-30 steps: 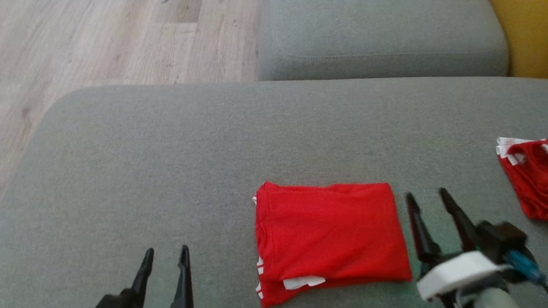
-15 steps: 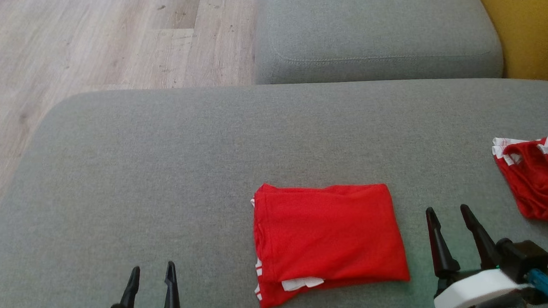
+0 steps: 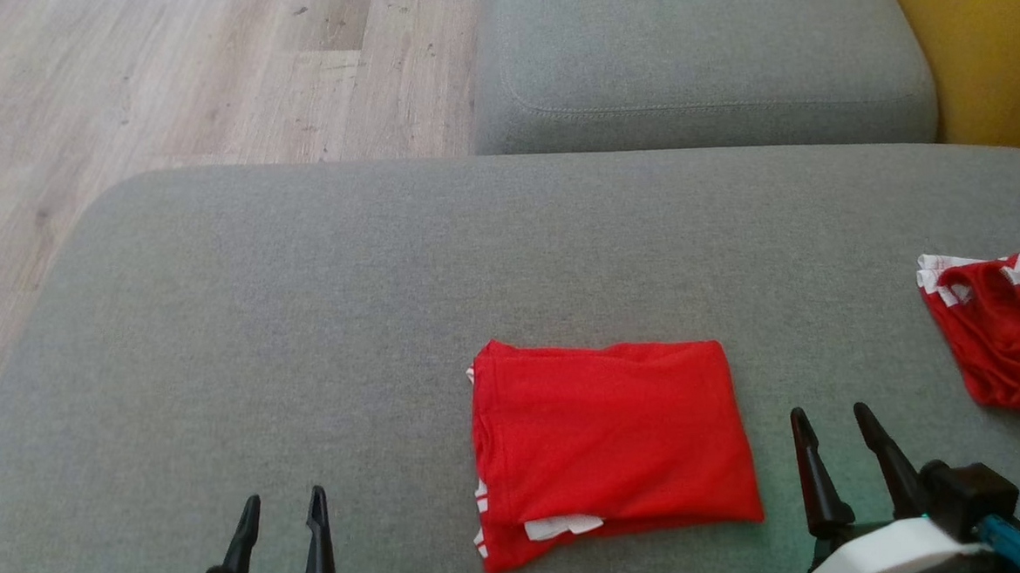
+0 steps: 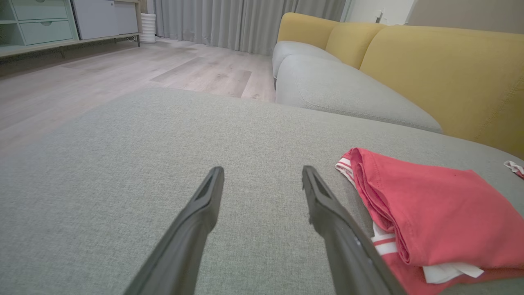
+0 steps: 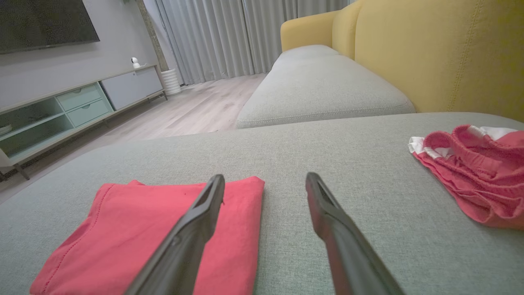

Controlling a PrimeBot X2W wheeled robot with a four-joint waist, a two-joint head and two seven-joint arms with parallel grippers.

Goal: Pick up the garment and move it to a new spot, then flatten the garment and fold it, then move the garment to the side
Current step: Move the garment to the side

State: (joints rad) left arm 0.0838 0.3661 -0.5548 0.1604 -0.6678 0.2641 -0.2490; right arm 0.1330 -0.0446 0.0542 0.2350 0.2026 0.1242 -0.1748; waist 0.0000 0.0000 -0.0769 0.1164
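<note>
A red garment [image 3: 610, 443] with white trim lies folded into a neat rectangle on the grey sofa cushion [image 3: 345, 304]. It shows at the right of the left wrist view [image 4: 434, 209] and at the lower left of the right wrist view [image 5: 159, 237]. My left gripper [image 3: 281, 504] stands open well to the garment's left, nothing between its fingers [image 4: 262, 172]. My right gripper [image 3: 831, 418] is open just right of the garment, above the bare cushion, also empty [image 5: 266, 178].
A second red and white garment [image 3: 1005, 330] lies crumpled at the cushion's right edge [image 5: 470, 172]. Another grey seat cushion [image 3: 698, 49] sits beyond, with a yellow backrest [image 3: 977, 35] at the right. Wooden floor [image 3: 159, 78] lies to the far left.
Both grippers have drawn back toward the bottom of the head view, away from the folded garment. The garment has stayed in place.
</note>
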